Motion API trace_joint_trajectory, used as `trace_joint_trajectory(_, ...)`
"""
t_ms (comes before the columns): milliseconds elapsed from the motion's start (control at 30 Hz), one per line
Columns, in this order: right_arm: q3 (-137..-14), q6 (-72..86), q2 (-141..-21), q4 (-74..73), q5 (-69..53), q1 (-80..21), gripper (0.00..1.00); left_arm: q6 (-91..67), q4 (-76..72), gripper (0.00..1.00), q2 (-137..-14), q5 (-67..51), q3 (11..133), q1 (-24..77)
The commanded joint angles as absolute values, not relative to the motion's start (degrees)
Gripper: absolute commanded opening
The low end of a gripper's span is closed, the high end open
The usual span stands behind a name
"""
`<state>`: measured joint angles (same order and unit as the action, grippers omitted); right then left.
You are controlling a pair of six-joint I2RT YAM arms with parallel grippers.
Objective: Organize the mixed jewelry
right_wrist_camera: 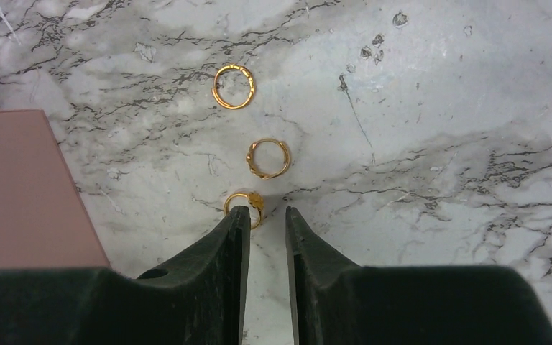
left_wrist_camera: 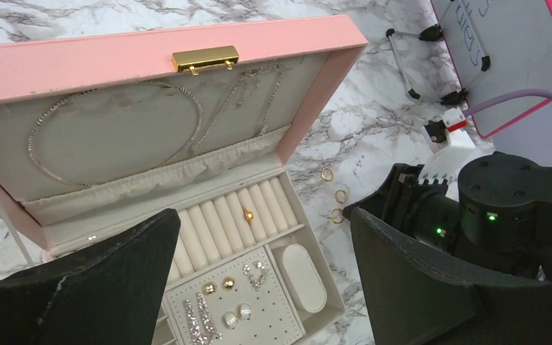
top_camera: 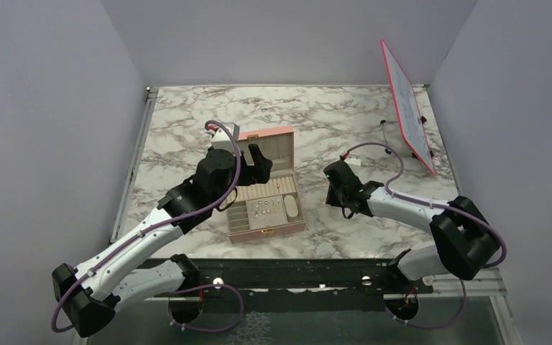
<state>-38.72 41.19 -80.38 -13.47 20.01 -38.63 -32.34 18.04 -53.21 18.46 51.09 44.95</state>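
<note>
Gold on grey-veined marble: three gold rings (right_wrist_camera: 268, 158) lie in a loose row on the marble table (right_wrist_camera: 438, 108), just to the right of the open pink box (left_wrist_camera: 151, 54). The right gripper (right_wrist_camera: 266, 213) is down low over them, with only a narrow slit between its fingers. The nearest ring (right_wrist_camera: 244, 206) sits at the tip of one finger and is partly hidden under it. It lies off to the side of the slit, not inside it, so nothing is held. The other two rings lie apart from the fingers, further along the row.

The left gripper (left_wrist_camera: 264, 215) hangs above the box with its jaws spread wide and empty. Inside the box, one more gold ring (left_wrist_camera: 247, 213) is tucked between the beige rolls, and several earrings (left_wrist_camera: 226, 302) sit on the perforated pad in front of them.
</note>
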Motion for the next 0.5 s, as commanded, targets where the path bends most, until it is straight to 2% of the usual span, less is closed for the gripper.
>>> trace_joint_trajectory(0, -38.4, 38.2, -82.1, -9.9, 18.9, -38.2, 0.28, -33.6, 15.4, 0.89, -53.9, 15.9, 50.6, 44.8)
trace_joint_trajectory(467, -38.5, 35.4, -85.1, -7.3, 18.5, -37.7, 0.16, -34.3, 14.5, 0.89, -55.0, 14.7, 50.7, 44.8)
